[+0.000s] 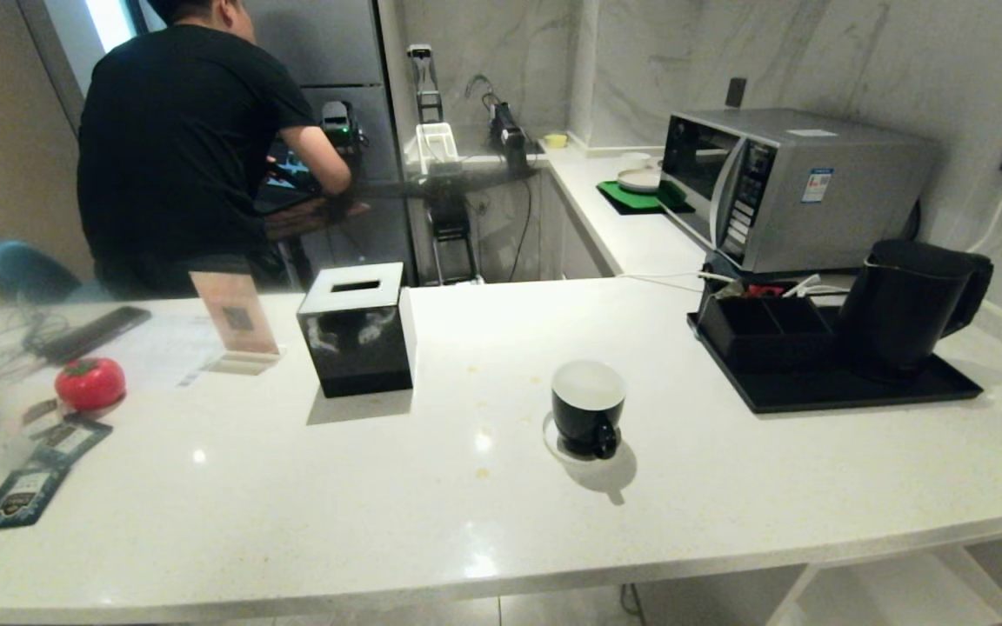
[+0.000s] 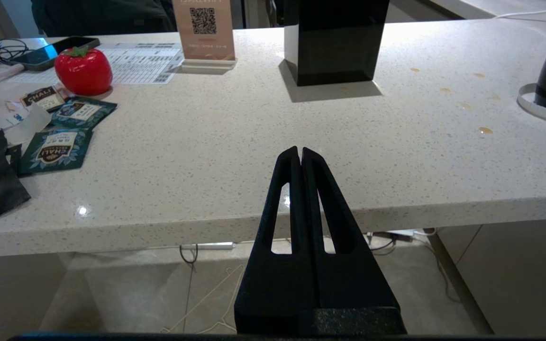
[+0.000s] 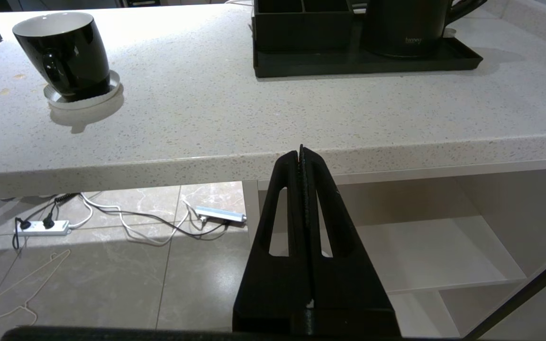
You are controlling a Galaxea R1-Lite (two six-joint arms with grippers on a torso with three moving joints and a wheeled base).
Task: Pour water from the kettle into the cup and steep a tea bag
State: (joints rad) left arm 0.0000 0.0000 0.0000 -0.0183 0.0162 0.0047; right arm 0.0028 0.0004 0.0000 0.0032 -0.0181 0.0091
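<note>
Black cup [image 1: 588, 407], white inside; matte black kettle [image 1: 905, 306]; red tomato-shaped object [image 1: 90, 383].

Lighting: bright, overhead, indoor.
Glare spots mark the countertop [image 1: 484, 522]; the cup [image 1: 588, 409] casts a soft shadow toward frame bottom; left edge of head view is blurred.

A glossy black cube-shaped tissue box [image 1: 356, 330] stands on the pale speckled stone counter [image 1: 292, 487], beside a tan upright QR-code card [image 1: 236, 317]. A red tomato-shaped object [image 1: 90, 382], perhaps a timer, sits near flat dark blue printed packets [image 2: 59, 147]. A silver microwave [image 1: 784, 187] stands behind; a person in black [image 1: 179, 148] faces away.
</note>
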